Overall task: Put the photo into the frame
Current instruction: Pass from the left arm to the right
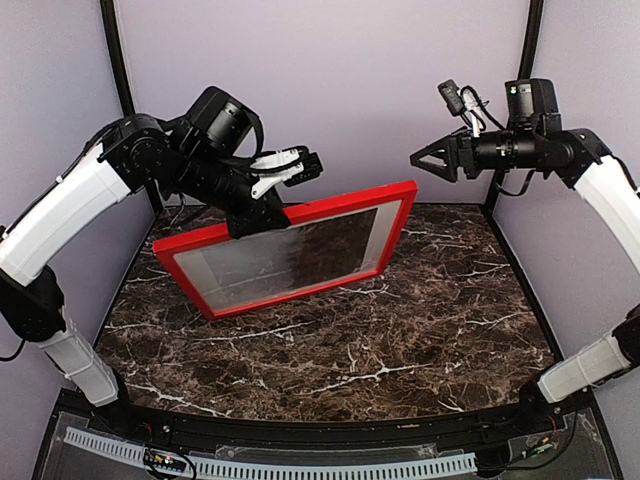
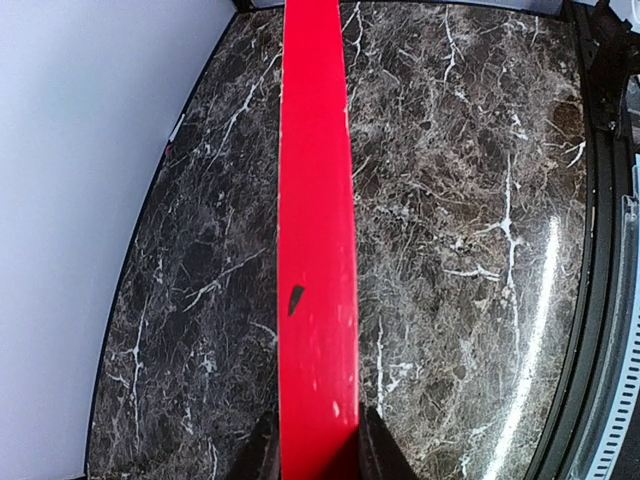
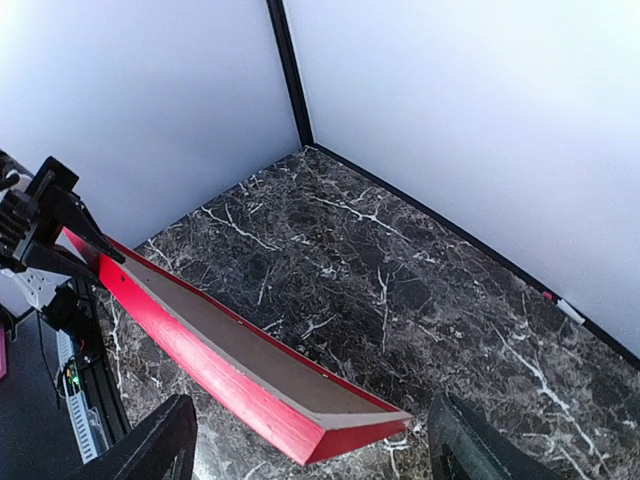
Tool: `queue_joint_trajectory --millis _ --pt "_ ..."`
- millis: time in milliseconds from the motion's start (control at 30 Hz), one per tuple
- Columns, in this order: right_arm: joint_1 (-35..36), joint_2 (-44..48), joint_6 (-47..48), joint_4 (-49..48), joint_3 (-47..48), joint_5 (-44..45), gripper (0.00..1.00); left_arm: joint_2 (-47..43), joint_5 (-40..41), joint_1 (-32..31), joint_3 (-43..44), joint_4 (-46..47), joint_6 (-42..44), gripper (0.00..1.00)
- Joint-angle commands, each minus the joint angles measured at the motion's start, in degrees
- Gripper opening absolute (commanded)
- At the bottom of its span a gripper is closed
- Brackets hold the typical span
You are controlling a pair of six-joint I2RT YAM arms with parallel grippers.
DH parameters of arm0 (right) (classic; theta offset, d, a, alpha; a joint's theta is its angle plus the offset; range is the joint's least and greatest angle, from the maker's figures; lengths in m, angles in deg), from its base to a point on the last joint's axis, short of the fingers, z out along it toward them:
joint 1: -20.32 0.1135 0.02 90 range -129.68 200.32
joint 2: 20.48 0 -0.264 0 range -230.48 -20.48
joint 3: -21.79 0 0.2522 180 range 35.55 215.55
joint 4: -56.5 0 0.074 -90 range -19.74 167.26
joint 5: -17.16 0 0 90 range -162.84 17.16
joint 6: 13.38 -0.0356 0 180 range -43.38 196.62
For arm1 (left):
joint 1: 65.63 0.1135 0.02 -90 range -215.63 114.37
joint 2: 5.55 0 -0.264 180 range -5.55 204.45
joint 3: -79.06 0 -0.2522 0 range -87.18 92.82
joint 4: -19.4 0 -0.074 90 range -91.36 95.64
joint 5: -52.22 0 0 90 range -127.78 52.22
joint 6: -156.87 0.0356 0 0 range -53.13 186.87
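Note:
The frame (image 1: 350, 198) is red-fronted and hangs tilted above the marble table (image 1: 350, 350), its lower left corner near the tabletop. My left gripper (image 1: 258, 218) is shut on its upper edge. In the left wrist view the red edge (image 2: 315, 200) runs straight up from between the two dark fingers of that gripper (image 2: 318, 445). My right gripper (image 1: 428, 160) is open, in the air just right of the frame's upper right corner and not touching it. In the right wrist view that corner (image 3: 330, 435) lies between its wide-apart fingers (image 3: 150, 445), with the brownish back (image 3: 250, 350) showing. The photo is not in view.
Pale walls close the table in at the back and on both sides, with black posts in the corners. A black rail and a white cable strip (image 1: 300, 468) run along the near edge between the arm bases.

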Motion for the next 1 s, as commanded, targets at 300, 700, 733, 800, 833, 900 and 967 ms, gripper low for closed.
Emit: queue_joint_trajectory --millis 300,700,733,800,833,900,967 --pt "7.1 -0.7 14.8 8.5 3.4 -2.6 0.84 0.7 -8.4 1.2 6.6 3.9 3.8 0.0" --pt "13.1 -2.7 16.6 13.5 1.3 7.0 0.81 3.4 -11.4 1.2 7.6 2.4 4.2 0.0" --pt "13.6 -3.1 16.8 14.0 1.4 8.2 0.81 3.4 -11.7 1.2 7.5 2.4 4.3 0.0" --pt "14.3 -4.2 17.2 15.2 2.3 10.4 0.81 3.6 -12.2 1.1 7.4 2.2 4.3 0.0" --pt "14.6 -4.9 17.4 15.8 2.8 11.4 0.81 3.7 -12.4 1.2 7.4 2.2 4.3 0.0" --pt "15.2 -6.4 18.0 17.1 4.2 13.3 0.81 4.0 -12.8 1.1 7.3 2.2 4.3 0.0" --pt "16.0 -7.8 18.6 18.4 5.7 14.4 0.8 4.2 -13.2 1.1 7.2 2.1 4.3 0.0"
